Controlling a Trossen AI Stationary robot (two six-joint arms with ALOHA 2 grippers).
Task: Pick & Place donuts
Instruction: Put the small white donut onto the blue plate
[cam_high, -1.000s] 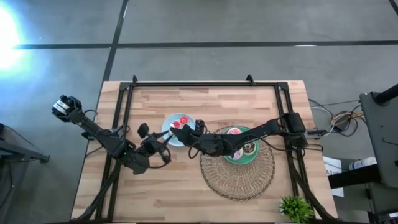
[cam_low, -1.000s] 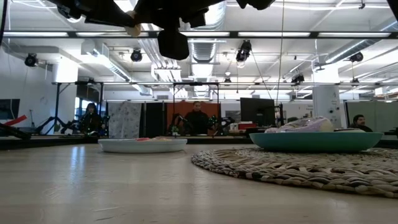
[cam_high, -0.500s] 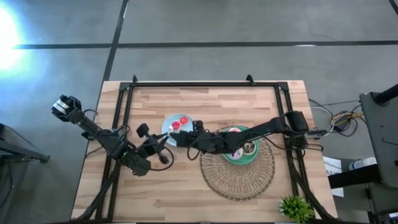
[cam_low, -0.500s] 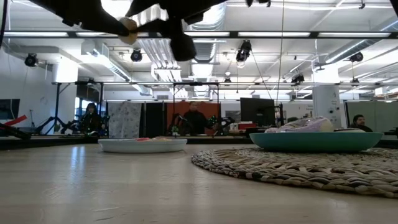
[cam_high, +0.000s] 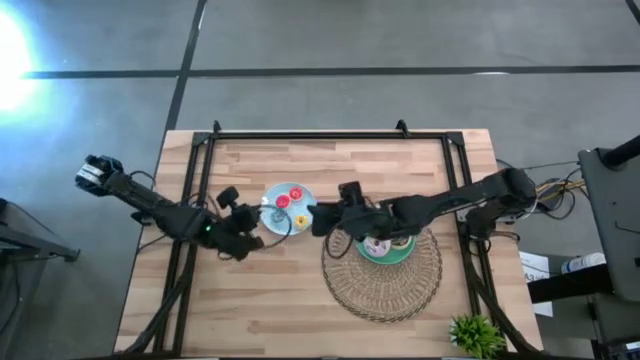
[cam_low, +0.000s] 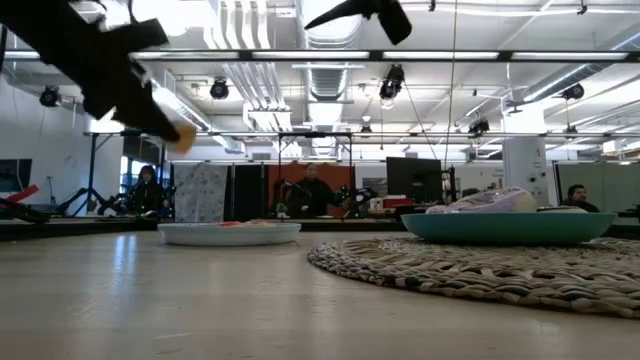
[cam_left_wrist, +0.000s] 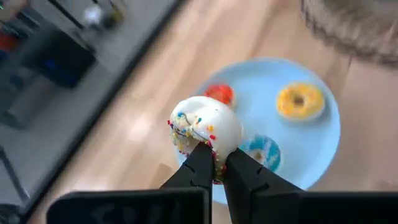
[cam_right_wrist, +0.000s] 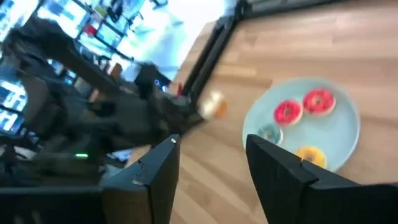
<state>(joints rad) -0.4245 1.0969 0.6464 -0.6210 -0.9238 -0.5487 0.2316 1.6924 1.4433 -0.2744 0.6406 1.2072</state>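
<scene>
Here, left jaws (cam_left_wrist: 214, 163) pinching white-iced donut (cam_left_wrist: 205, 127)

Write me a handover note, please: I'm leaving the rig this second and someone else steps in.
Left claw: shut on a white sprinkled donut, held above the near edge of the light-blue plate.
Right claw: open, empty, beside that plate.
Light-blue plate holds two red minis, one yellow, one teal.
Green plate on the wicker mat holds more donuts; count unclear.
Left to do: set the white donut down.
</scene>
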